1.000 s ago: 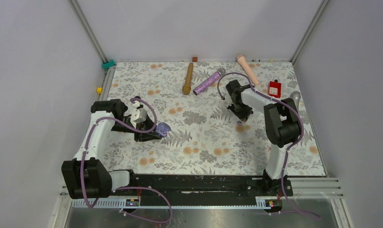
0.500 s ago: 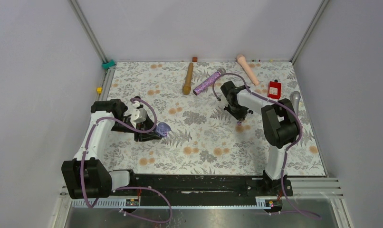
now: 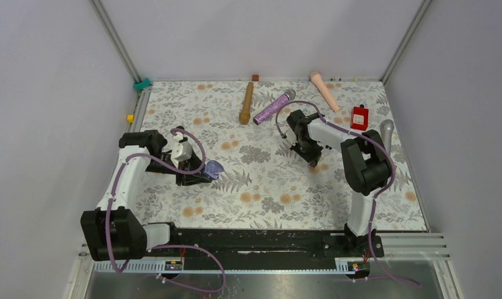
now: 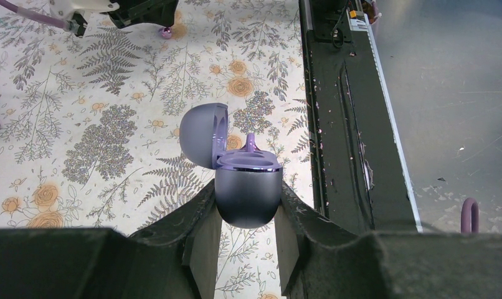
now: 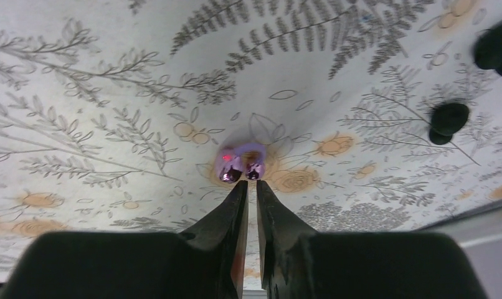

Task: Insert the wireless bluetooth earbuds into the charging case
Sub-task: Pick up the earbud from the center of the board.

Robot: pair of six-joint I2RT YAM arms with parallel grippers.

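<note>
Left hand first: my two fingers are clamped on the sides of the charging case, one on each side of its rounded bottom half. I've got it up off the flowery mat, sitting upright. The lid is flipped open and hangs off the hinge on the left. Inside the case there's one lilac earbud with its stem poking up above the rim. The slot next to it I can't really see into from this angle, so no idea what's in there.

Right hand is well apart from the case, a little right of the middle of the mat, pointing down. Those fingers are almost together, just a thin slit between them. A second lilac earbud sits right at the tips, with a tiny red light showing on it. It looks like it's touching the mat, but I honestly can't tell if I'm pinching it or only touching it.

A black earbud lies loose on the mat off to the right of that, not touching anything.

Further back there are four microphones lying around: a wooden one, a glittery purple one, a pink one and a grey one. A small red block sits near the grey one.
</note>
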